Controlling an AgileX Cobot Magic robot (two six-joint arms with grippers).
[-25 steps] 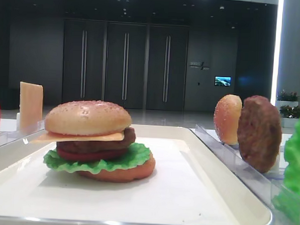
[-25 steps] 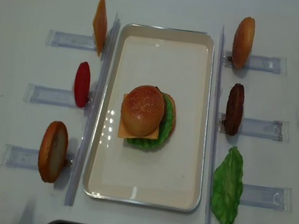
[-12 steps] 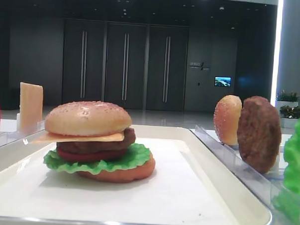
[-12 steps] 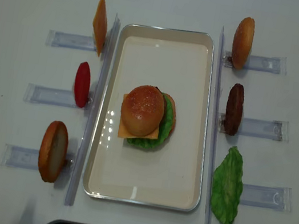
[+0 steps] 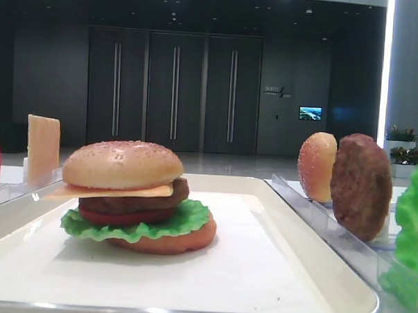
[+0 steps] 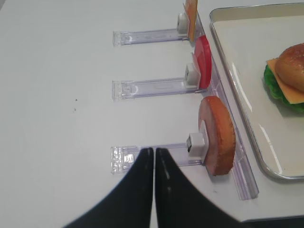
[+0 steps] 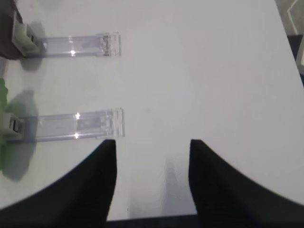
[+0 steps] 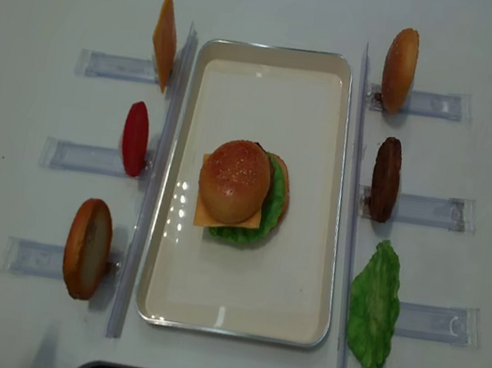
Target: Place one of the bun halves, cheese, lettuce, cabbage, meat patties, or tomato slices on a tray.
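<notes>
A finished burger sits mid-tray as the left tool hangs clenched and the right tool gapes empty over bare tabletop, suggesting stacking appears complete, arms retiring.

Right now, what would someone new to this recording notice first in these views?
A fully stacked burger, its sesame-speckled domed bun top over yellow cheese, brown patty, red tomato, ruffled green lettuce and a flat bottom bun, sits mid-way in the cream-white rectangular tray. Spare ingredients stand on edge in clear plastic racks either side: a red tomato slice on the left, a dark brown patty on the right.
</notes>
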